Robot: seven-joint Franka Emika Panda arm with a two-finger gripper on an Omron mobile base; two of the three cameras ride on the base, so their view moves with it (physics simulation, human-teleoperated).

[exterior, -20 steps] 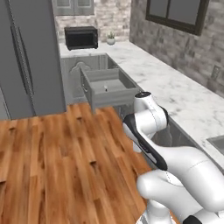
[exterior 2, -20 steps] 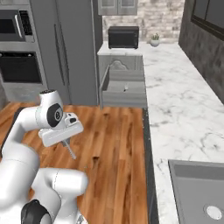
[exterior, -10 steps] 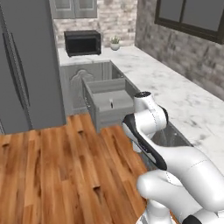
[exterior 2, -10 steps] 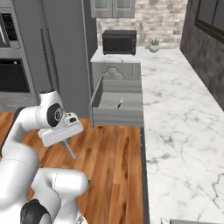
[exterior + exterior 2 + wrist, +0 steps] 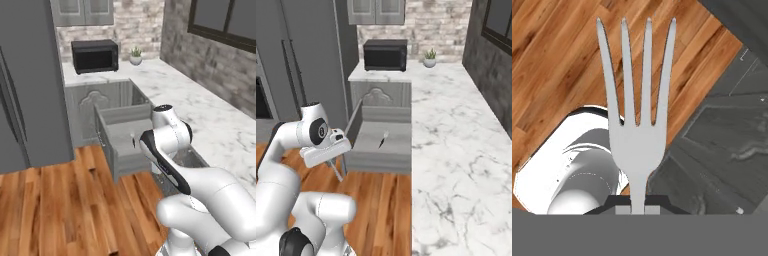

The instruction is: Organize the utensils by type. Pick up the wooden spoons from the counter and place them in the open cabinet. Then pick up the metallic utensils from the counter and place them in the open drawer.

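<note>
My gripper [image 5: 638, 202] is shut on the handle of a thin silver fork [image 5: 637, 120], whose tines point away over the wooden floor. From the right base view the gripper [image 5: 331, 161] hangs just left of the open drawer [image 5: 398, 142], with the fork [image 5: 336, 171] slanting down from it. The grey drawer [image 5: 120, 131] stands pulled out from under the white marble counter [image 5: 456, 150]. A small thin silver utensil [image 5: 382, 139] lies on the drawer's floor. The wooden spoons are out of view.
A black microwave [image 5: 386, 55] and a small potted plant [image 5: 430, 57] stand at the counter's far end. A tall grey fridge [image 5: 25, 100] rises at the left. Wooden floor [image 5: 60, 200] stretches in front of the drawer.
The base has driven toward the drawer, so the drawer and counter now look nearer and larger. The gripper has stayed shut on the fork.
</note>
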